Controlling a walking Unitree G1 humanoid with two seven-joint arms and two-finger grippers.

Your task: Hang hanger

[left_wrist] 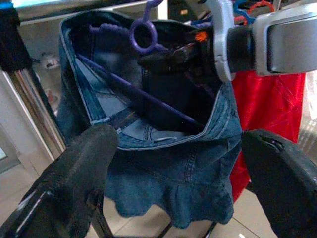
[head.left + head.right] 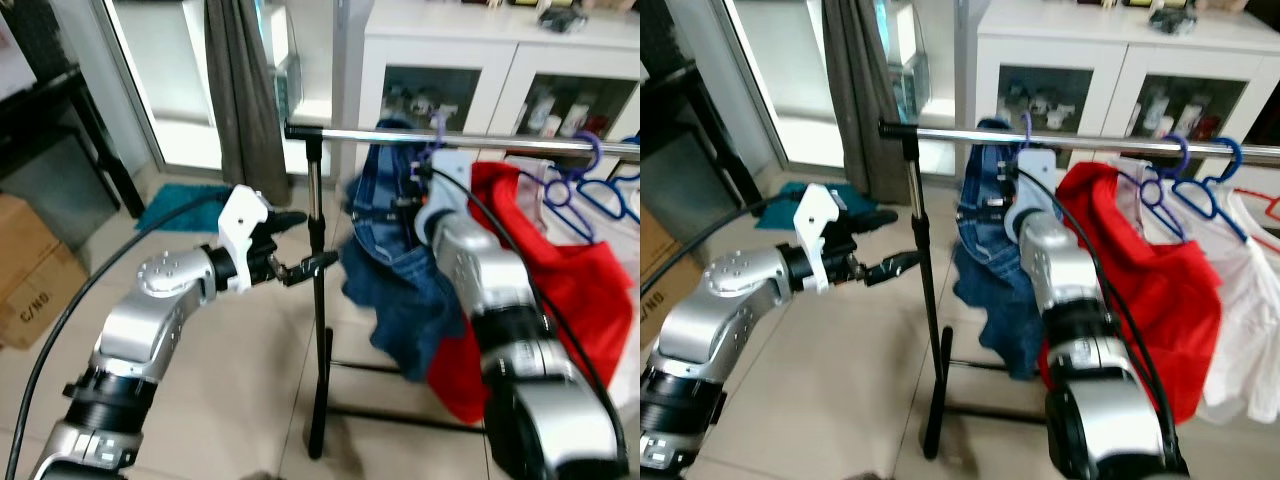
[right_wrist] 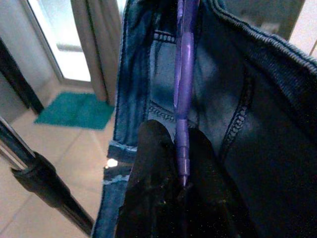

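We grip the purple plastic hanger [image 3: 182, 74] in our right gripper [image 3: 179, 171], jaws clamped on its thin bar, with the blue denim skirt [image 2: 400, 290] draped from it. Its hook sits at the shiny metal rail [image 2: 480, 140], seemingly almost hung; release is left. Our left gripper [image 2: 305, 245] waits beside the rack's post, jaws spread open.

We could see where the purple hanger [image 3: 182, 89] ran below the right gripper [image 3: 179, 163]; its bar showed inside the denim, and the rail [image 2: 450, 140] ran off the frame's edge.
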